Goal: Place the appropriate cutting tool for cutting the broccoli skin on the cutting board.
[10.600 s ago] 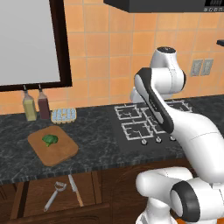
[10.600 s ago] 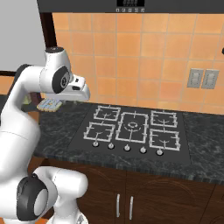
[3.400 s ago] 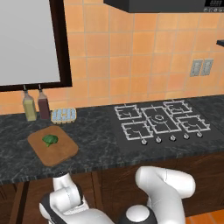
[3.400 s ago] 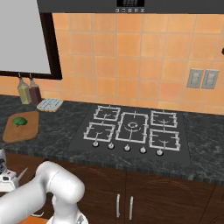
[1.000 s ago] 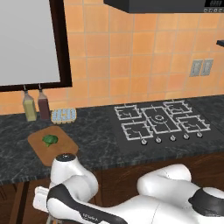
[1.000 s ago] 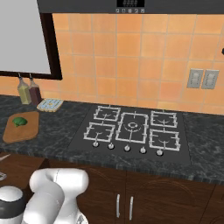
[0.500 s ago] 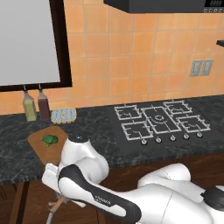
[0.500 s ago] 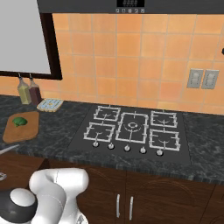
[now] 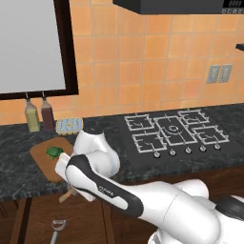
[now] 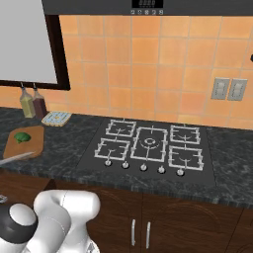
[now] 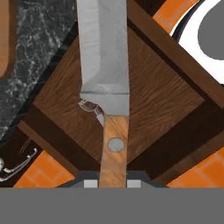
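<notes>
Lifted from the drawer, knife (image 11: 105, 65) clamped in my gripper (image 11: 112, 183); next, carry it over the cutting board (image 9: 44, 157).

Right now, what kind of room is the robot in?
A kitchen, by the look of it: there is a gas stove set in a dark counter, a wooden cutting board with broccoli on it, and orange wall tiles behind.
</notes>
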Robot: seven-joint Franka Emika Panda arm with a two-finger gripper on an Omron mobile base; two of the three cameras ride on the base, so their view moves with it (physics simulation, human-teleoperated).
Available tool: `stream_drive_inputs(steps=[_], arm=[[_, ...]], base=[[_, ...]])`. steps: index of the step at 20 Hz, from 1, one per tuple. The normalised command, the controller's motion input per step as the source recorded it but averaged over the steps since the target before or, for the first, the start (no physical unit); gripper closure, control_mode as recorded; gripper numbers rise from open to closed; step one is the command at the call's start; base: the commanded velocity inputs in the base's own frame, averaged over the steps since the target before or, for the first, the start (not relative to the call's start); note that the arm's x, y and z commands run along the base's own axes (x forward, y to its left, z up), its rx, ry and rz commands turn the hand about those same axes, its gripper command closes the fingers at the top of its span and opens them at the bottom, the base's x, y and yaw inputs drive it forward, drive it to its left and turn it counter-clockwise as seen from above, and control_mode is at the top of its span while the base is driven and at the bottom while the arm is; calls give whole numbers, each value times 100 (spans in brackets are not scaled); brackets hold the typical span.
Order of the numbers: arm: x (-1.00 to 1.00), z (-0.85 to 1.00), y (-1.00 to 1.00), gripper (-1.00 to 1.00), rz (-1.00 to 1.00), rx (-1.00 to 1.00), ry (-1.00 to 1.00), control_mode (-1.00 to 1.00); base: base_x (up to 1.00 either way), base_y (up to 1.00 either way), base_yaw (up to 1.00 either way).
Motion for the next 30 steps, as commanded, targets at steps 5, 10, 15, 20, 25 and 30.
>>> stream_drive_inputs(steps=[5,10,15,20,25,30], arm=[[75,6,-2,100,-12,0,0,-100],[63,0,0,100,-8,0,0,-100],[61,0,0,100,-3,0,0,-100],[50,-17,3,100,0,0,0,-100],[50,-29,16,100,0,0,0,-100],[29,-30,38,100,0,-7,2,-100]], base=[[0,0,0],[0,0,0],[0,0,0],[0,0,0],[0,0,0],[0,0,0]])
